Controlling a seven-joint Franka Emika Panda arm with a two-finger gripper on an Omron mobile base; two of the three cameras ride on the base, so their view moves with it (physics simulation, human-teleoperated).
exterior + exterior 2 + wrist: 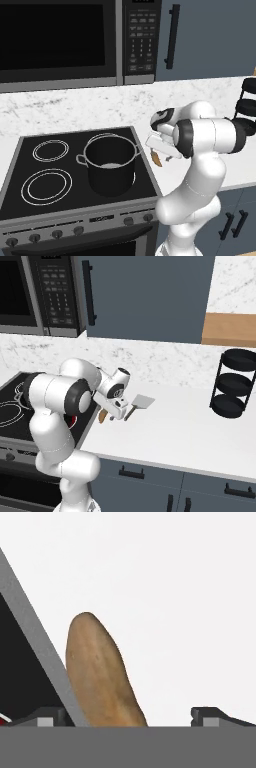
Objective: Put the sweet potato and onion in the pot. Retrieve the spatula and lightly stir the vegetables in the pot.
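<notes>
Hovering: gripper (125,714) low over the counter (175,431), just right of the stove (65,165), its fingers spread wide
Gripper state: released; the two tips stand well apart at the bottom of the hand view, one on each side of the sweet potato (102,672), neither seen touching it
Gripper in base views: seen at the end of the white arm, pointing down at the counter (162,150) (116,408)
Sweet potato: lying on the white counter right beside the stove's grey edge, long axis running away from the hand camera; its tapered orange-brown end peeks out below the hand (158,159) (102,416)
Spatula: flat silvery blade with a dark handle (137,405), on the counter just right of the gripper, apart from it
Pot: dark grey, silvery rim, loop handles (111,162), upright on the stove's front right burner, left of the gripper; inside looks pale at the bottom, contents cannot be told
Stove: black glass top with ring markings, knobs along the front
Microwave: above the stove (60,40), keypad panel at its right side; the key labels are too small to read
Rack: black three-tier stand (234,383) at the far right of the counter, well apart from the gripper
Writing: none readable anywhere
</notes>
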